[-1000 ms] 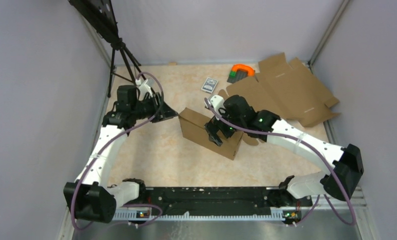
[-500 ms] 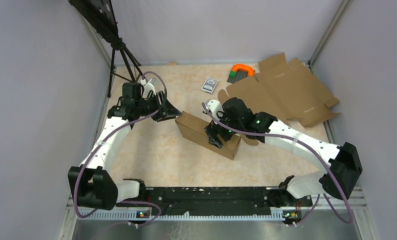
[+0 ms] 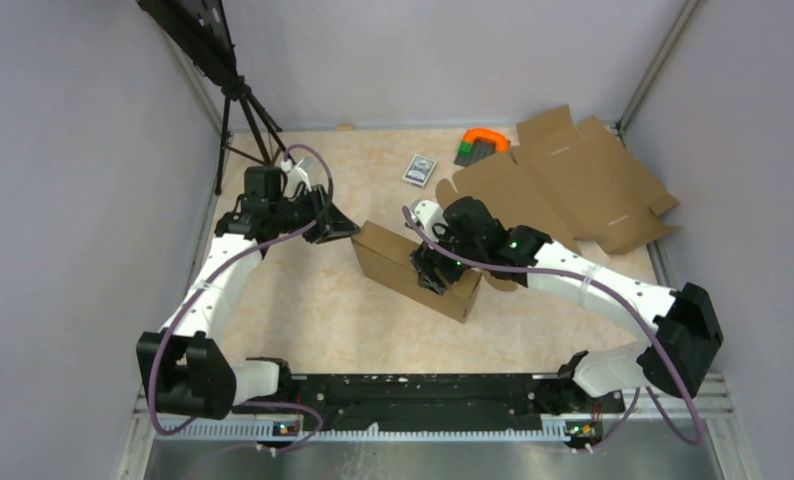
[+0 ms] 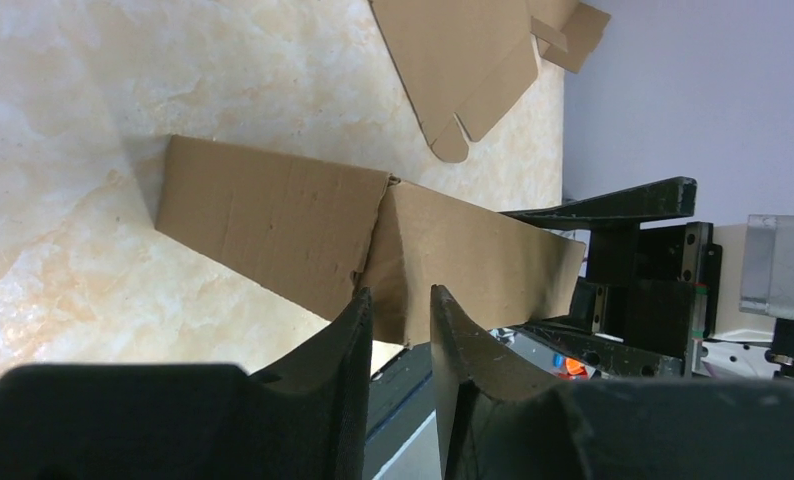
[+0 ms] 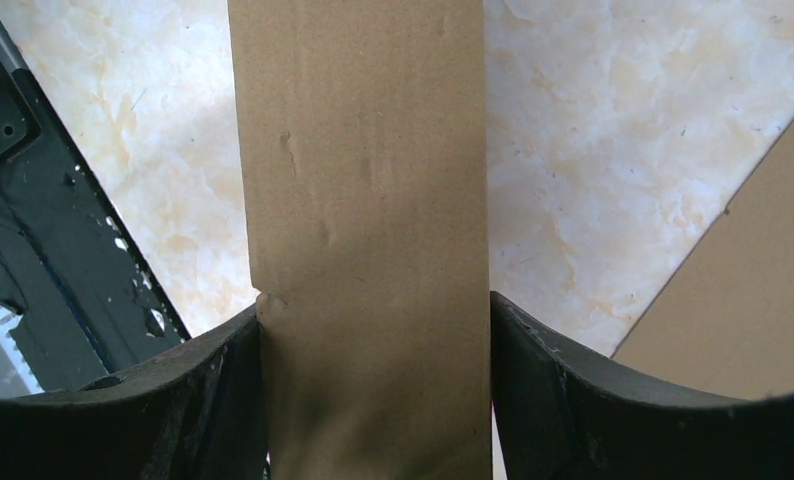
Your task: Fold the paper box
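Observation:
The paper box [image 3: 398,260] is a shallow brown cardboard box standing on its long side in the middle of the table. My right gripper [image 3: 429,272] reaches over it from the right. In the right wrist view both fingers are right at the two faces of the paper box [image 5: 363,200], and the right gripper [image 5: 375,305] is closing on it. My left gripper [image 3: 345,228] sits just off the box's left end. In the left wrist view the left gripper [image 4: 401,292] keeps a narrow gap with nothing in it, its tips right at a corner of the paper box [image 4: 273,225].
A second brown cardboard blank [image 3: 573,185] lies flat at the back right, close behind the right arm. A small grey card pack [image 3: 420,169] and an orange and green object [image 3: 483,143] lie at the back. A black tripod [image 3: 243,110] stands at the back left.
My left arm is still at the box's left end and its jaws have narrowed. My right gripper's jaws are closing onto the box, which has slid slightly left.

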Available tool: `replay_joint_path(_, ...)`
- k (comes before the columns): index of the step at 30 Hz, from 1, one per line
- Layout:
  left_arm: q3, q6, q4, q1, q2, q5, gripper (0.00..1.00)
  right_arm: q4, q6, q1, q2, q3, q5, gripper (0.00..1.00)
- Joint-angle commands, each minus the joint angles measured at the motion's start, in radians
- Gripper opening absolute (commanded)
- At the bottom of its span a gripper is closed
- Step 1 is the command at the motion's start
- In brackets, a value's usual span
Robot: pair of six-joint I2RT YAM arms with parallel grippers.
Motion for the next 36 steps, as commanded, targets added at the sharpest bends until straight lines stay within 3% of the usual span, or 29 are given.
replay_joint_path(1,-0.008,0.039,-0.044,0.006,0.005,-0.031,0.29,0.026,-0.001,-0.004,0.001,-0.006,0.009,0.65)
replay_joint_path(6,-0.024,0.058,-0.082,0.006,-0.007,-0.087,0.37,0.028,0.004,-0.008,0.009,-0.002,0.004,0.63)
replay_joint_path(10,-0.055,0.048,-0.066,0.006,0.007,-0.061,0.50,0.030,0.006,-0.008,0.013,-0.002,-0.003,0.62)
replay_joint_path(20,-0.206,-0.107,0.171,0.017,-0.049,0.042,0.56,0.027,0.011,-0.013,0.025,-0.001,-0.011,0.60)
replay_joint_path(29,-0.116,0.000,0.036,-0.003,-0.157,-0.061,0.70,0.025,0.012,-0.017,0.033,0.001,-0.019,0.59)
replay_joint_path(36,0.011,0.076,-0.089,-0.143,-0.177,-0.305,0.59,0.016,0.014,-0.019,0.056,0.015,-0.043,0.57)
